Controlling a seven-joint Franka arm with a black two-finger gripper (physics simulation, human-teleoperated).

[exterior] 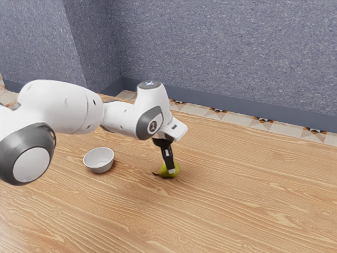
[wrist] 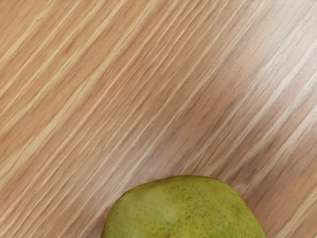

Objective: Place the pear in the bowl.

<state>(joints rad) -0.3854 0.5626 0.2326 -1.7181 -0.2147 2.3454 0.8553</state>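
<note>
My gripper point(exterior: 170, 169) reaches down at the pear in the exterior view, its lower end overlapping the fruit; whether it grips the pear cannot be made out. The green pear point(exterior: 176, 169) lies on its side on the table, its dark stem toward the exterior view's left. In the wrist view the pear point(wrist: 185, 210) shows large at the lower edge, just under my hand. A white bowl point(exterior: 99, 164) stands upright on the table, apart from the pear, toward the exterior view's left; its visible inside holds nothing.
The wooden table point(exterior: 221, 211) extends around the pear and bowl. Behind its far edge are a patterned tile floor and a blue-grey wall point(exterior: 221, 52). My arm passes above and behind the bowl.
</note>
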